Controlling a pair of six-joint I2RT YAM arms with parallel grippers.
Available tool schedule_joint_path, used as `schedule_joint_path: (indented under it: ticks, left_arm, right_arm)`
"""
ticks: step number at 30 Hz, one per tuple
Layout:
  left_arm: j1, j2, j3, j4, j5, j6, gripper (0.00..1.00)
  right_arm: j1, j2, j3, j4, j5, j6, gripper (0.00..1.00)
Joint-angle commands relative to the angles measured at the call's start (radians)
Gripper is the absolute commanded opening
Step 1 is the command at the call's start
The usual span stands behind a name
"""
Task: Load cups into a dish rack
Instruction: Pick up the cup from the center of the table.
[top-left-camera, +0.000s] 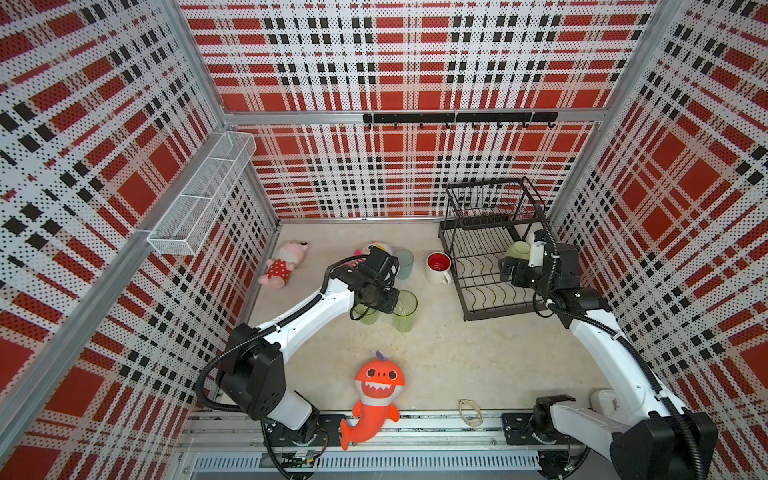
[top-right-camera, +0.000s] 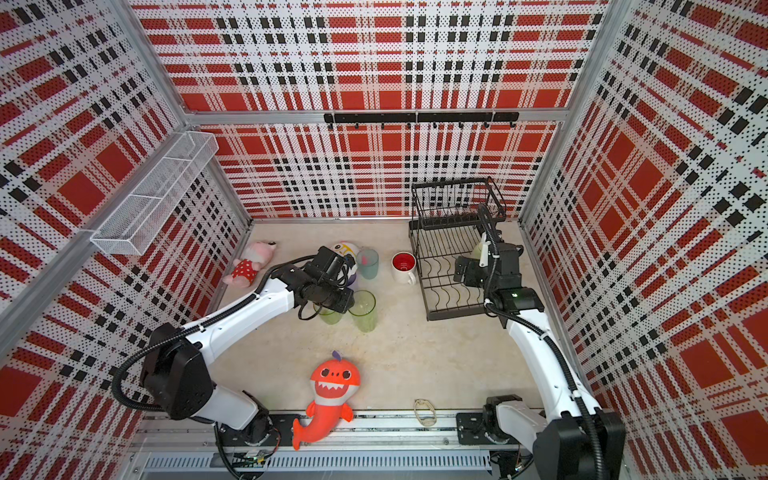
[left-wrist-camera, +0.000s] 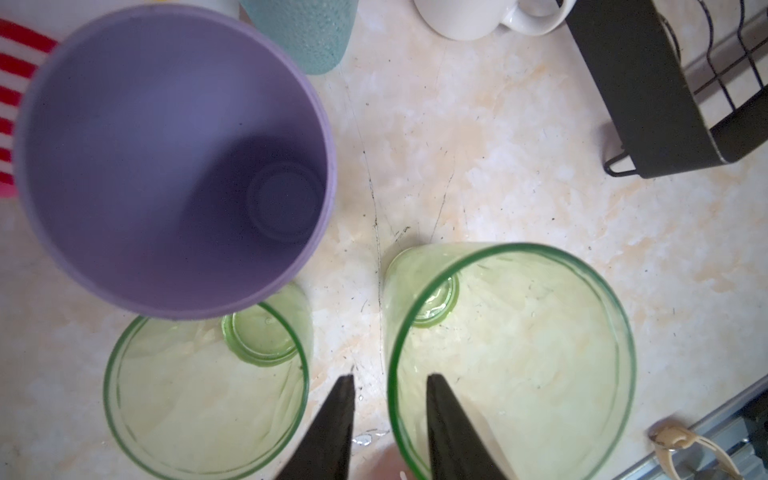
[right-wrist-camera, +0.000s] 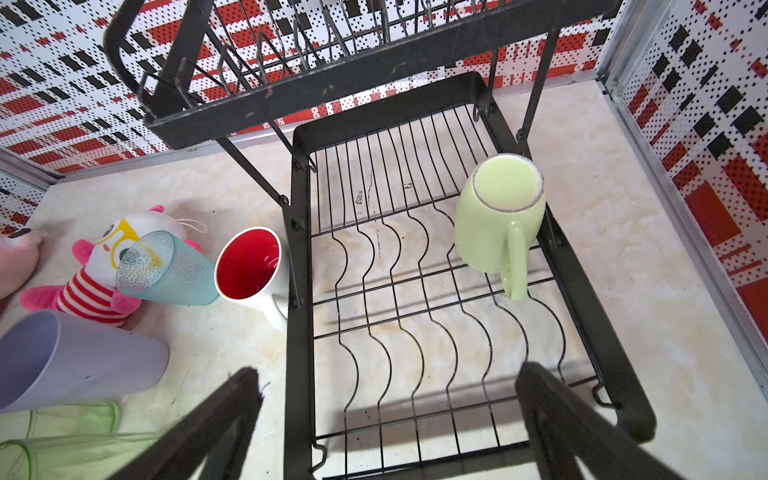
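Note:
My left gripper (left-wrist-camera: 390, 376) stands open astride the near wall of a translucent green tumbler (left-wrist-camera: 519, 353), one finger inside and one outside, with a gap still showing. In a top view it hovers at the rim of that green tumbler (top-left-camera: 405, 309). A second green tumbler (left-wrist-camera: 199, 395), a lavender cup (left-wrist-camera: 166, 166), a teal cup (top-left-camera: 403, 262) and a white red-lined mug (top-left-camera: 438, 266) stand nearby on the table. A pale-green mug (right-wrist-camera: 498, 216) sits upside down on the lower tier of the black dish rack (right-wrist-camera: 297, 353). My right gripper (right-wrist-camera: 390, 372) hangs wide open and empty above that tier.
An orange shark plush (top-left-camera: 376, 395) lies at the front edge and a pink plush (top-left-camera: 282, 264) at the back left. A white striped plush (right-wrist-camera: 104, 266) lies behind the teal cup. A white mesh basket (top-left-camera: 203, 199) hangs on the left wall. A beige clip (top-left-camera: 469, 411) lies at the front.

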Motion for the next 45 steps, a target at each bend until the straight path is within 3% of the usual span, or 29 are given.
schedule_joint_path:
  ticks: [1,7,14,23,27,32,45]
  left_arm:
    - [-0.008,0.025,0.019,-0.007,-0.015,0.013,0.35]
    - [-0.024,0.061,0.039,0.005,-0.023,0.001,0.31]
    - [-0.028,0.063,0.056,0.011,-0.023,-0.003,0.07]
    - [-0.007,-0.029,0.154,0.106,0.082,-0.052,0.03]
    - [-0.012,-0.095,0.143,0.277,0.185,-0.063,0.04]
    - [-0.008,-0.137,0.088,0.525,0.336,-0.123,0.04]
    - [-0.001,-0.074,-0.051,1.017,0.594,-0.334,0.01]
  right_arm:
    - [0.0,-0.026,-0.015,0.021,-0.016,0.013,1.0]
    - [0.0,-0.025,-0.011,0.026,-0.024,0.014,1.0]
    - [0.0,-0.03,-0.001,-0.001,-0.016,0.065,1.0]
    - [0.0,-0.008,0.143,-0.174,-0.031,0.0,1.0]
    - [0.0,-0.076,0.121,-0.108,-0.154,0.036,1.0]
    - [0.0,-0.095,0.226,-0.202,-0.269,-0.015,1.0]
    - [-0.015,-0.087,0.266,-0.153,-0.824,0.178,1.0]
